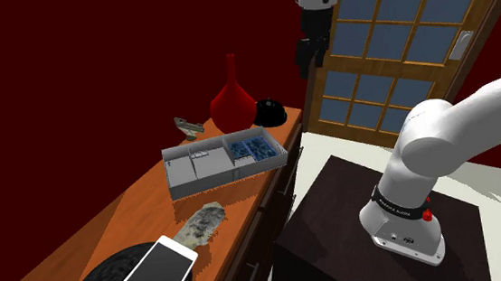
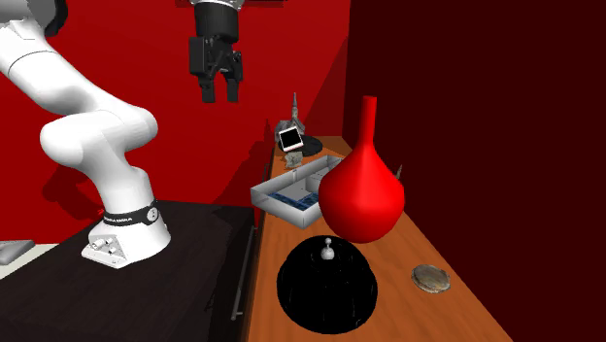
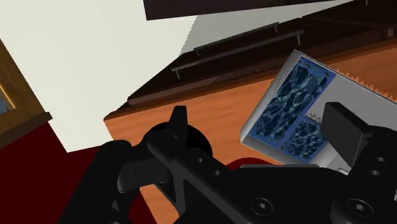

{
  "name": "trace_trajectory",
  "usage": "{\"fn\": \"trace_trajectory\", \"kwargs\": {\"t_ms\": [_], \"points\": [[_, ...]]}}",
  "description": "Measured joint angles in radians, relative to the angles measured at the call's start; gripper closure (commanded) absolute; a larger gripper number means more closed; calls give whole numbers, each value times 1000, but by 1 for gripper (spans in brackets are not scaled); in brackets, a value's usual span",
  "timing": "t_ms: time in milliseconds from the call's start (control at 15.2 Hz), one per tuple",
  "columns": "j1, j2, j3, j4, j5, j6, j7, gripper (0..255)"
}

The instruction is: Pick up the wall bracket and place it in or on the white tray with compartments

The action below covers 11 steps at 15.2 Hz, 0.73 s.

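Checking hand (image 2: 220, 95) first: state? (Ana)

Fingers wide apart, nothing between them, empty. It hangs high over the far end of the desk (image 1: 126, 207), toward the stand side, fingers pointing down. (Ben)

Target from there? (Ana)

Taking the small grey piece left of the red vase as the wall bracket (image 1: 204, 222); that's a guess from its shape. It lies toward the desk's far end in the shoulder view, well below the hand and well apart from it. The tray (image 1: 205, 185) isn't between them: the bracket is just beyond the tray's far wall, not touching it. (Ben)

Axis? (Ana)

Long axis runs across the desk, left to right in the shoulder view. Can't tell finer shape. (Ben)

Move? (Ana)

My read: down and across to the bracket beyond the tray, with the fingers turned across the bracket's short width. Only one arm, so no choice there. (Ben)
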Motion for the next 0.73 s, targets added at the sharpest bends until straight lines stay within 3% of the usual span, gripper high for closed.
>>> {"fn": "trace_trajectory", "kwargs": {"t_ms": [198,726], "points": [[4,33,11,-1,19,34,27,0],[19,261,52,29,113,243,153,0]]}}
